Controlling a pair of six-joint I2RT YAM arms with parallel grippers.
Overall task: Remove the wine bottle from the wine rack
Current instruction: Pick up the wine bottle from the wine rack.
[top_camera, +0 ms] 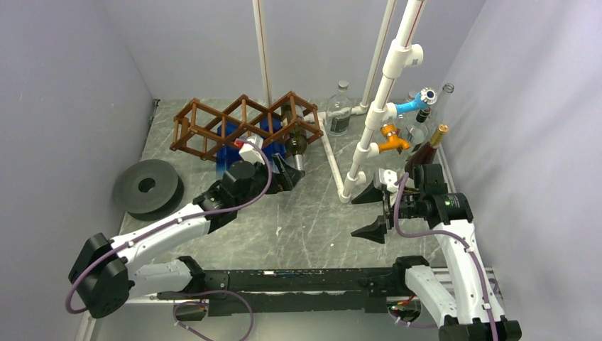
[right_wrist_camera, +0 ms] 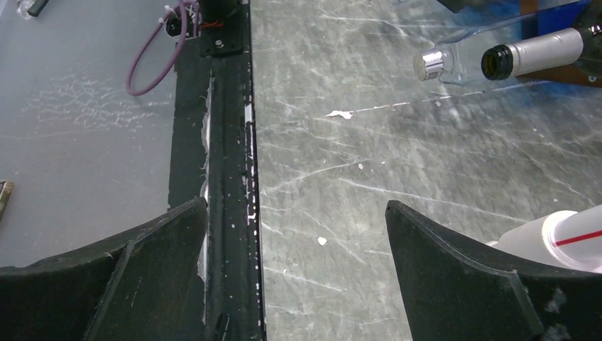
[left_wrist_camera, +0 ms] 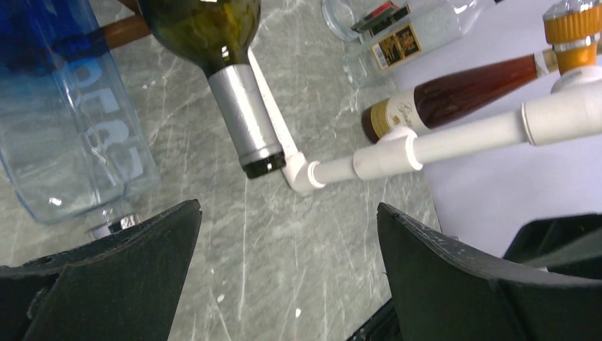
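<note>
The brown wooden wine rack [top_camera: 241, 122] stands at the back of the table. A dark green wine bottle [top_camera: 294, 140] lies in its right-hand cell, its silver-foiled neck [left_wrist_camera: 245, 121] pointing out toward the front. My left gripper [top_camera: 287, 172] is just in front of that neck, open, with nothing between its fingers [left_wrist_camera: 287, 210]. In the right wrist view the bottle's mouth [right_wrist_camera: 529, 55] shows at the far upper right. My right gripper [top_camera: 374, 212] hangs open and empty over the table on the right [right_wrist_camera: 297, 206].
A blue-tinted glass bottle [left_wrist_camera: 71, 121] lies under the rack beside the wine bottle. A white PVC pipe frame [top_camera: 376, 106] stands right of the rack, its floor pipe [left_wrist_camera: 280, 135] clear of the bottle's neck. Further bottles [top_camera: 424, 138] lean at the right wall. A grey disc [top_camera: 149, 188] sits left.
</note>
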